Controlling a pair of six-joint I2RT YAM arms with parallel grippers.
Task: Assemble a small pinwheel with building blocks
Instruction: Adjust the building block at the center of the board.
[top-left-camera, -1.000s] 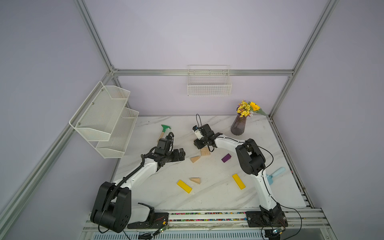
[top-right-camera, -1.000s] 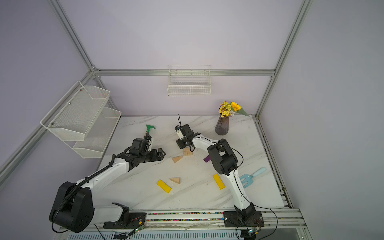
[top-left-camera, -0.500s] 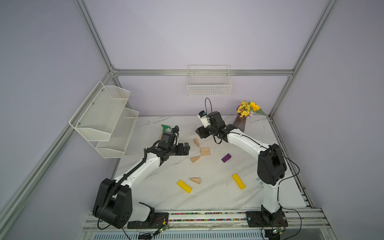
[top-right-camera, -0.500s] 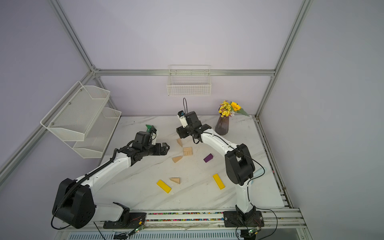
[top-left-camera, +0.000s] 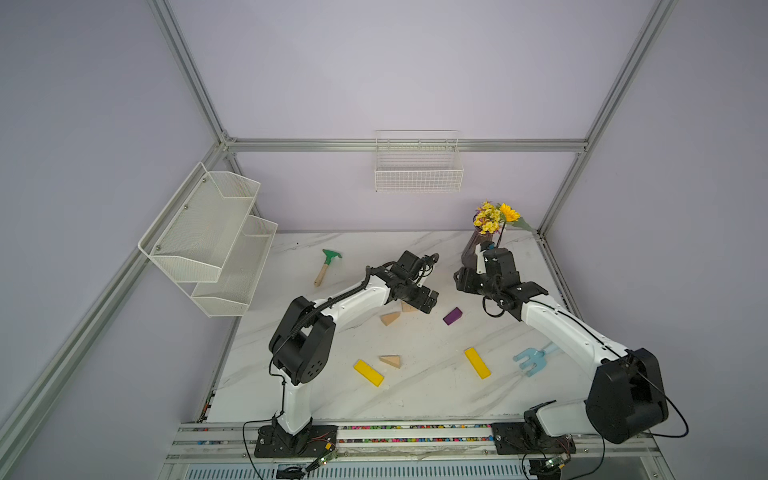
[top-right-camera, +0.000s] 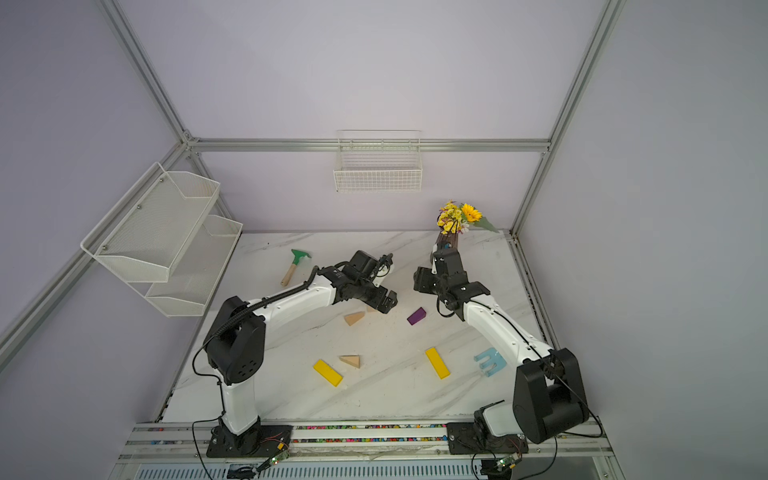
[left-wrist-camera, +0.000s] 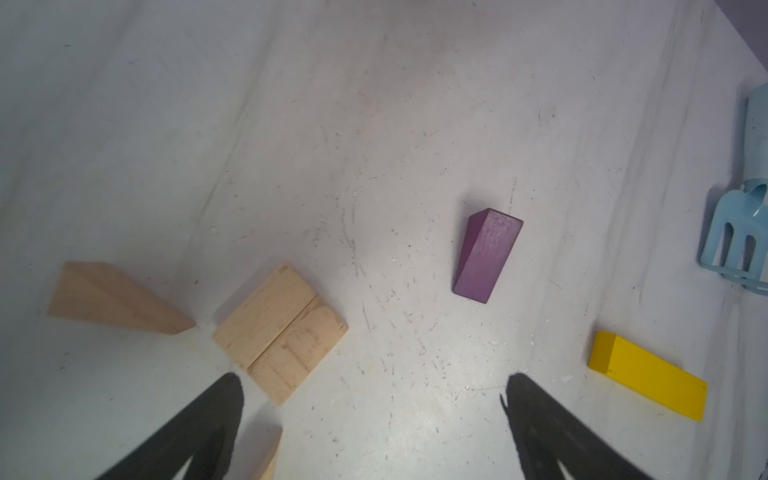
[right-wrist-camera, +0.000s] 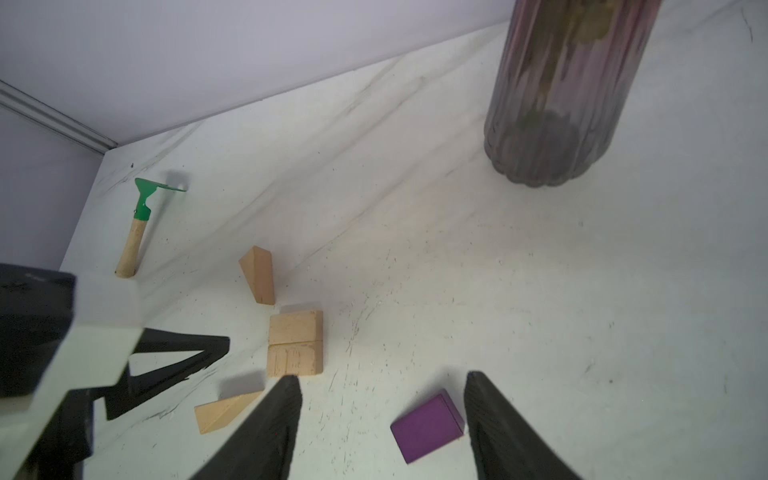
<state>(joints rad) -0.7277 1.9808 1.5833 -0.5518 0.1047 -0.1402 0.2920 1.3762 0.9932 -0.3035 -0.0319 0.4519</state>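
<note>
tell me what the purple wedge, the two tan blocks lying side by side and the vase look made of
purple wedge: probably wood under matte purple paint; faint grain and scuffs show on its top face.
two tan blocks: bare, unpainted wood with clear grain lines and no gloss.
vase: dark ribbed glass or plastic, cannot tell which; it is translucent, with stems showing through the wall.

Both arms are stretched forward and angled toward each other; the left gripper (top-left-camera: 429, 302) is pitched downward, its fingers (left-wrist-camera: 199, 428) spread wide and empty; the right gripper (right-wrist-camera: 382, 376) is held higher, fingers parted, nothing gripped.
</note>
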